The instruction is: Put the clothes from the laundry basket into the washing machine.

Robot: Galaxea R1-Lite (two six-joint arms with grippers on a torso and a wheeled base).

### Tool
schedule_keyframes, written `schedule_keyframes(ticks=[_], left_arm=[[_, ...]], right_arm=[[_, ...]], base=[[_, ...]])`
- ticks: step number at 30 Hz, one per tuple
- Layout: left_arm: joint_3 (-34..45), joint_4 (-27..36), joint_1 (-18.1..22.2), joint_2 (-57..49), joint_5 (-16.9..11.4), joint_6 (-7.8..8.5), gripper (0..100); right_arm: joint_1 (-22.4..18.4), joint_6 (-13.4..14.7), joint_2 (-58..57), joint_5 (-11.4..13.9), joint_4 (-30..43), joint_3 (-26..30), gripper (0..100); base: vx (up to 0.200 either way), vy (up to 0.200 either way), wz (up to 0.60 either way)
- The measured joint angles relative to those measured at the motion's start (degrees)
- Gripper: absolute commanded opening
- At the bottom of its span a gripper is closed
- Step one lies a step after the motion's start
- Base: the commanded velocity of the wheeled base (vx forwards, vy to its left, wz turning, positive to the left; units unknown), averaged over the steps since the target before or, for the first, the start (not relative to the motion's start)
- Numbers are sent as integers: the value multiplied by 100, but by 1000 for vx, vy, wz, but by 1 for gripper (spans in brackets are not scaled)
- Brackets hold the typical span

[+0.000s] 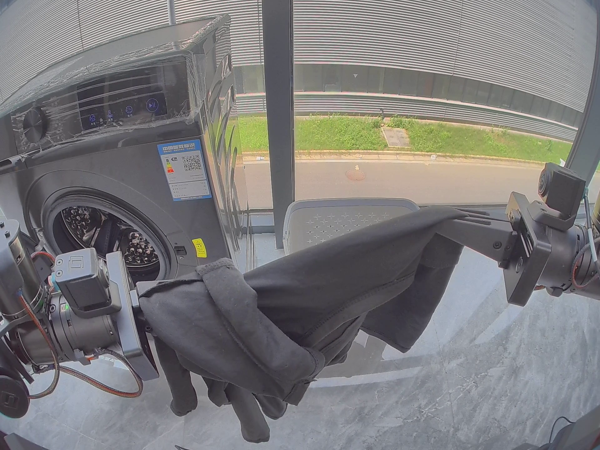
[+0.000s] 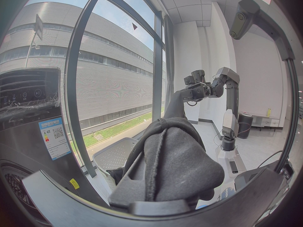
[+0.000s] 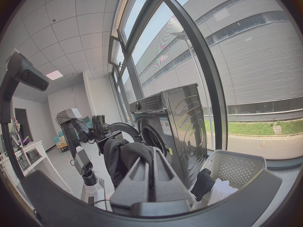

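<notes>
left tool (image 1: 145, 292): clenched on one end of a dark garment (image 1: 300, 295). in the left wrist view the fabric (image 2: 176, 161) bunches over and between the fingers (image 2: 132, 180), covering one of them almost fully.

right tool (image 1: 465, 220): clenched on the opposite end of the same garment. in the right wrist view its fingers (image 3: 139, 177) stand pressed together with no open gap. the cloth (image 3: 123, 155) runs away from the tips toward the other arm.

garment position: stretched in the air between the two tools. it sags in the middle, and folds and a sleeve hang down below the left tool. it is clear of the floor and passes in front of the laundry basket (image 1: 331, 217). its left end is just in front of the washing machine (image 1: 125, 157), near the drum opening (image 1: 106, 235), but outside it.

washing machine: grey front loader, standing at the robot's left. its round door (image 3: 126, 130) is swung open. plastic film lies over the top panel.

laundry basket: light grey with perforated walls, on the floor just beside the machine and against the window. in the right wrist view it holds a dark item (image 3: 203, 182) and a white item (image 3: 222, 188) side by side.

surface and room: grey marble-pattern floor (image 1: 469, 370). full-height window (image 1: 406, 64) with a dark upright frame (image 1: 278, 95). outside are a grass strip, a road and a ribbed grey building. white walls and a tiled ceiling show in the wrist views.
</notes>
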Motion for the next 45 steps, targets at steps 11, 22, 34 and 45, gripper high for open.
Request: schedule_keyframes(ticks=[11,22,34,45], left_arm=[[69,9,-24,76,-22,2,0],[395,27,-628,-52,-55,9,0],[433,51,-651,45,-46,9,100],[434,9,-647,144,-33,6,100]], right_arm=[[0,2,11,-2,2,-44,0],[-106,89,110,-24,2,-160,0],[-122,90,127,-6,0,-196,0],[-111,95,101,7,2,-201,0]], base=[[0,0,0],[0,0,0],[0,0,0],[0,0,0]])
